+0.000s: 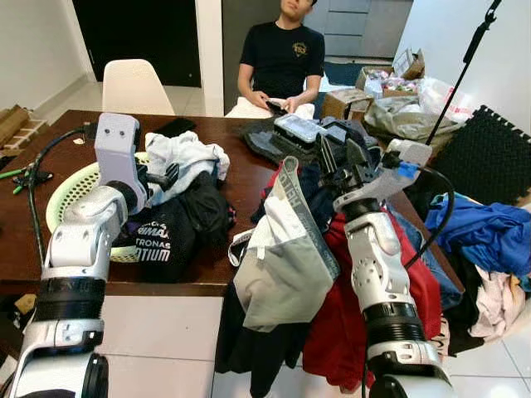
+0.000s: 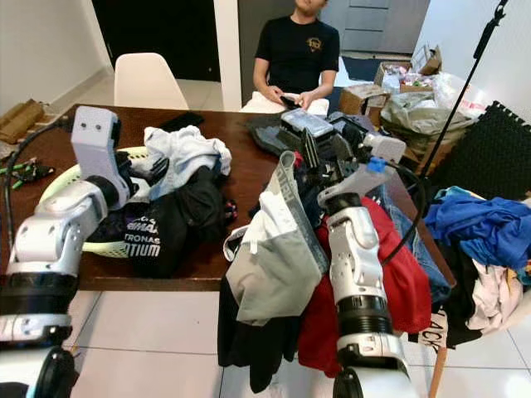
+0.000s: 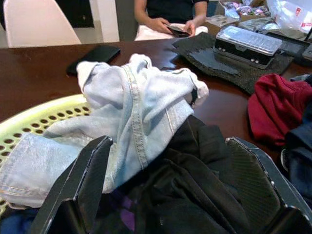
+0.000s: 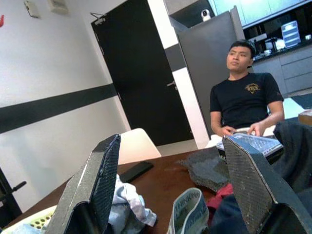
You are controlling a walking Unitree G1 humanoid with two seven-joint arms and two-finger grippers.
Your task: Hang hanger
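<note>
No hanger clearly visible w/ clothes heaped on desk point(image 1: 241, 178). Right claw point(image 1: 342, 157) wide open, empty, above the grey-white garment point(image 1: 282, 257) at desk edge. Left claw point(image 3: 165, 195) wide open over black clothes point(image 1: 178, 224) by green basket point(image 1: 70, 186), holding nothing.

Dark brown counter point(image 1: 216, 141), pale green perforated basket point(image 1: 70, 195), light blue jeans point(image 3: 141, 105), black shirt point(image 1: 166, 236) with white letters, red garment point(image 1: 419, 282), blue cloth point(image 1: 485, 232)

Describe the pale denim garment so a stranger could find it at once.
Start at the dark wooden table, then find the green perforated basket near its left end. The light-blue denim piece is draped over the basket's rim, pale against the black shirt beside it.
</note>
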